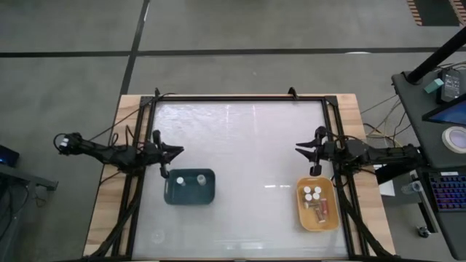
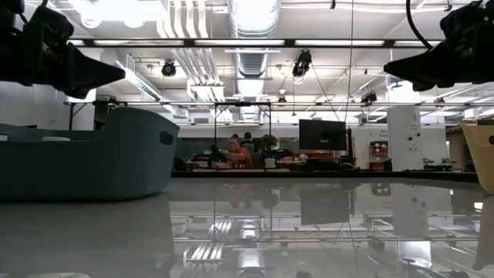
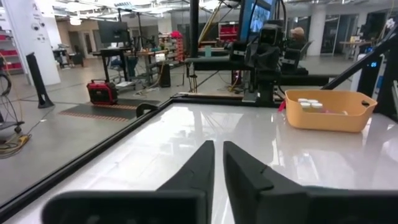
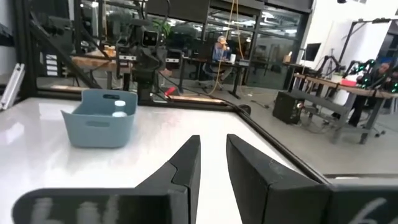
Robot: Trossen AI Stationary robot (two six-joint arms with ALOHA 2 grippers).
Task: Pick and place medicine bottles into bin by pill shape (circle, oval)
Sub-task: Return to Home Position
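Yellow bin (image 1: 324, 224) sits well right of the teal bin (image 1: 191, 197) and slightly nearer, holding several medicine bottles (image 1: 312, 194). Teal bin holds two more. Left claw (image 1: 179, 151) hangs just beyond the teal bin: narrow gap, empty. Right claw (image 1: 298, 150) is level with it, well right: narrow gap, empty.

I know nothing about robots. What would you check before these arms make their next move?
1. Left gripper holds nothing: ok.
2. Right gripper holds nothing: ok.
3. The bottles in view all lie in the teal tray or the yellow tray: ok.
4. Both grippers stand beside the trays, not over them: ok.
5. Bottles sorted by pill shape: cannot tell.
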